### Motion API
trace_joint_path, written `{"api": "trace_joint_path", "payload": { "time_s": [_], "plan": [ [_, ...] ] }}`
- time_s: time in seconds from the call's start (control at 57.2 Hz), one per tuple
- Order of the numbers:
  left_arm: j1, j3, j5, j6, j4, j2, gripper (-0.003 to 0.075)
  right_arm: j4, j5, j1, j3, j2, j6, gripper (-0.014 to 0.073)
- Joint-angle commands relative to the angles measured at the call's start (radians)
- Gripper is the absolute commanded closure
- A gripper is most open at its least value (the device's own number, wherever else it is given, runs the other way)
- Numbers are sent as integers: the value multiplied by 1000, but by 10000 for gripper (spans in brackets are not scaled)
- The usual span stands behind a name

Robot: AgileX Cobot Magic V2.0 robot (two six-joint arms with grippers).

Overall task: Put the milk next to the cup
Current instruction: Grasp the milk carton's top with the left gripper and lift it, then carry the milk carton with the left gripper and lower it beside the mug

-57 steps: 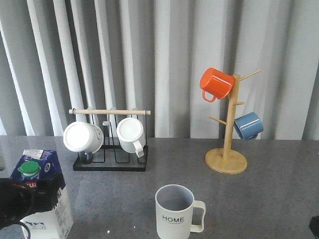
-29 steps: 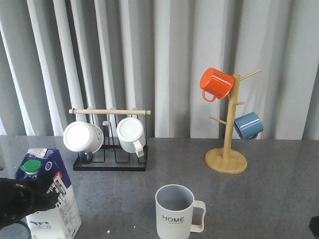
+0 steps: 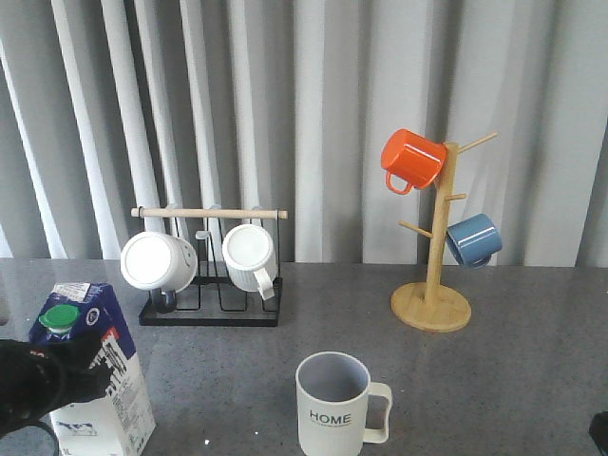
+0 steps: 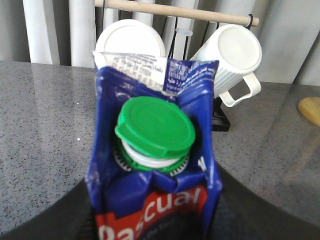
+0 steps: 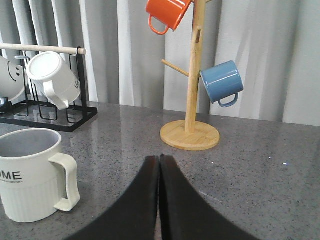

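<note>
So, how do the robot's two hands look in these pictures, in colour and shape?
The left hand is black and bulky, with a matt, dark casing; a curved black edge shows low in the left wrist view. The right hand has two slim black fingers that taper to a point. No markings can be seen, but a dark cable loop shows by the left hand in the front view.

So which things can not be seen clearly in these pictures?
- Left pincer: in the left wrist view its fingers are only dark blurs on both sides of the milk, so the grasp cannot be confirmed.
- Milk base: cut off by the bottom edge of the front view.
- Cup: bottom cut off in the front view; in the right wrist view the "HOME" print is cropped.
- Right pincer: only its shut fingers show.
</note>
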Motion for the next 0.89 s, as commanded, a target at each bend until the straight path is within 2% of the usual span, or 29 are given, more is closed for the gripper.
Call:
{"api": "trace_joint_path", "payload": {
  "time_s": [0.0, 0.087, 0.227, 0.28, 0.402, 0.49, 0.612, 0.699, 0.874],
  "plan": [
    [-1, -31, -79, -6, -5, -21, 601, 3, -71, -4, -33, -7, -7, 599],
    [-1, -31, -88, -13, -19, -21, 601, 3, -71, -4, -33, -7, -7, 599],
    [-17, -33, -126, -127, -41, -25, 601, 3, -71, -4, -33, -7, -7, 599],
    [-41, -31, -165, -110, -67, -25, 601, 3, -71, -4, -33, -7, -7, 599],
    [-144, -31, -217, 98, -221, -23, 601, 3, -71, -4, -33, -7, -7, 599],
    [-235, -31, -282, 283, -414, -11, 601, 3, -71, -4, -33, -7, -7, 599],
    [-349, -31, -387, 470, -641, 15, 601, 3, -71, -4, -33, -7, -7, 599],
    [-421, -51, -450, 577, -726, 39, 601, 3, -71, -4, -33, -7, -7, 599],
    [-524, -161, -459, 829, -916, 108, 601, 3, -71, -4, -33, -7, -7, 599]
  ]
}}
